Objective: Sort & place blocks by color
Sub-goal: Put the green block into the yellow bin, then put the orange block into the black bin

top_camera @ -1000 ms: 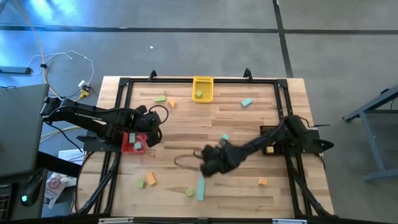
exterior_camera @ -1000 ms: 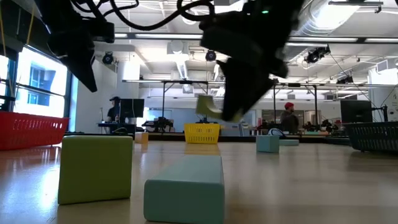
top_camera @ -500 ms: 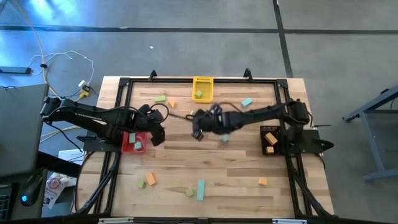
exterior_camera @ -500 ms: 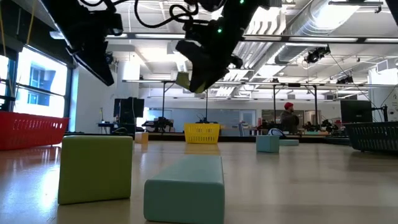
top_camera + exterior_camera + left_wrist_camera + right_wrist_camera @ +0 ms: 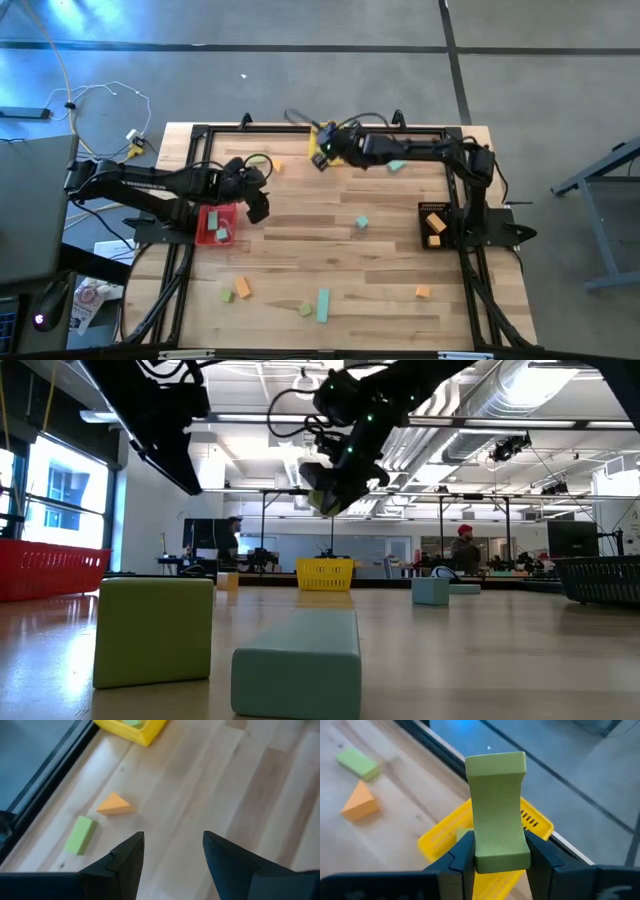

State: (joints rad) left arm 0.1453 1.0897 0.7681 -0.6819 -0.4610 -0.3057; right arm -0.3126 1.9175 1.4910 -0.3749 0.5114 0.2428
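Right arm swung from bench centre up to the far edge since the earlier frames; right gripper (image 5: 322,150) now hangs at the yellow bin (image 5: 329,135), jaws clamped on a light green block (image 5: 497,810). Right wrist view puts that block directly over the bin's yellow wall (image 5: 437,842), with another green piece already inside. Left gripper (image 5: 257,205) has edged slightly toward centre, now beside the red bin (image 5: 212,212), jaws apart and holding nothing, bare bench (image 5: 225,785) between them.

Loose blocks: green bar (image 5: 257,158) and orange wedge (image 5: 276,166) near the far left corner, teal block (image 5: 396,165) right of the yellow bin, teal cube (image 5: 361,222) mid-bench, green cube (image 5: 226,295) touching an orange cube (image 5: 241,288) near front left, teal bar (image 5: 322,305) with small green cube (image 5: 305,310) at the front, orange cube (image 5: 422,292) front right. Black bin (image 5: 434,222) holds orange pieces.
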